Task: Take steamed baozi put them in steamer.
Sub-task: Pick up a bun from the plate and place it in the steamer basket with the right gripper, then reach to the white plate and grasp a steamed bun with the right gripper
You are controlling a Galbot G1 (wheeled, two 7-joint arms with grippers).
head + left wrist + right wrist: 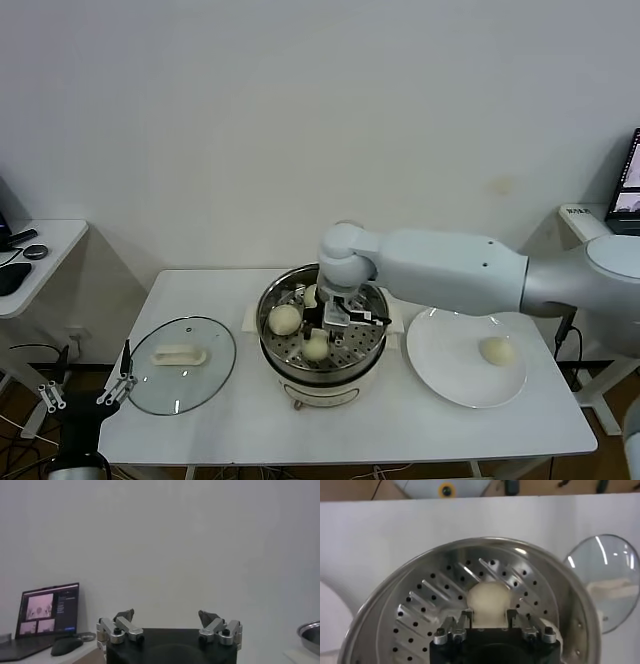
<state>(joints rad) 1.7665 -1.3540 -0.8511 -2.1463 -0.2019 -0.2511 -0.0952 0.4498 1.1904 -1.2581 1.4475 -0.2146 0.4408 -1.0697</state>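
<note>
We find the right gripper (335, 318) lowered inside the steamer (275, 352), reaching in from the robot's right over the basket rim. In the right wrist view its fingers (466, 620) sit one on each side of a cream-white baozi (490, 600) and are opening, so we record the gripper as letting go of that bun. This baozi rests low over the perforated steel floor (420, 615), roughly at the middle of the basket.

From the head view we see another bun in the steamer: one baozi on the left (285, 319), just beside the gripper on the robot's left. A pale shape behind the gripper is another bun, partly hidden by the wrist.

One plate baozi (497, 350) remains on the white plate (440, 370), well apart from the right gripper on the robot's right side, beneath the forearm.

The glass lid (200, 385) with its white handle lies flat on the table (400, 430), on the far side of the steamer from the plate.

The left gripper (170, 622) is parked away from the work, off the table's left edge. In the left wrist view its fingers stand wide apart with nothing between them. A laptop (47, 615) and a mouse (66, 645) show beyond it.
</note>
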